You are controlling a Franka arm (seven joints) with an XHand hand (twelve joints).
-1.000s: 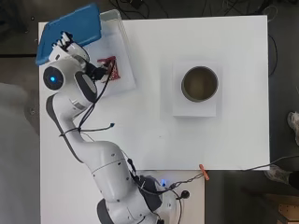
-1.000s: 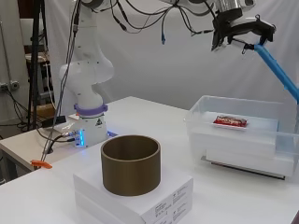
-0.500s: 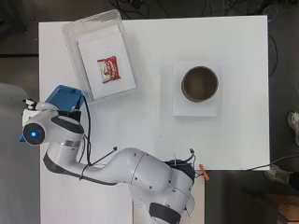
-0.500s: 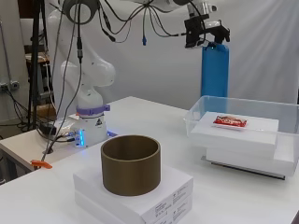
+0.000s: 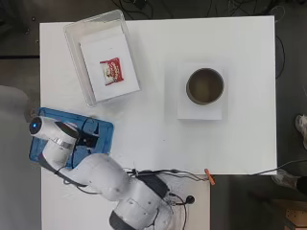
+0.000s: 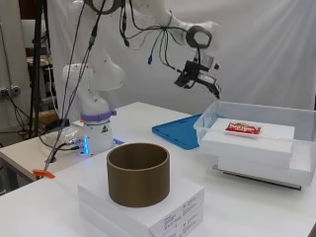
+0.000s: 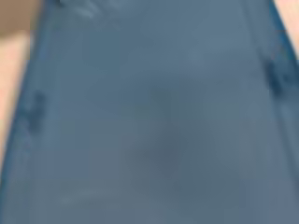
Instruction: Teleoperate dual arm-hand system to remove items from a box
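Overhead view: the flat blue plastic lid (image 5: pixel 72 139) lies on the white table (image 5: pixel 153 129) at about eight o'clock, with the black and white hand (image 5: pixel 88 141) above it. The clear plastic box (image 5: pixel 75 55) sits at eleven o'clock, open, holding a white carton topped by a small red, glossy snack packet (image 5: pixel 111 71). To lift the packet well, the hand would best travel back over the box and come straight down on it.

Side view: the hand (image 6: pixel 196 75) hangs above the lid (image 6: pixel 178 131), clear of it; whether its fingers are spread or curled I cannot tell. At six o'clock a brown, matte cylindrical ring (image 6: pixel 138 174) stands on a white box.

Wrist view: smooth blue lid surface (image 7: pixel 154 116) fills most of the view.
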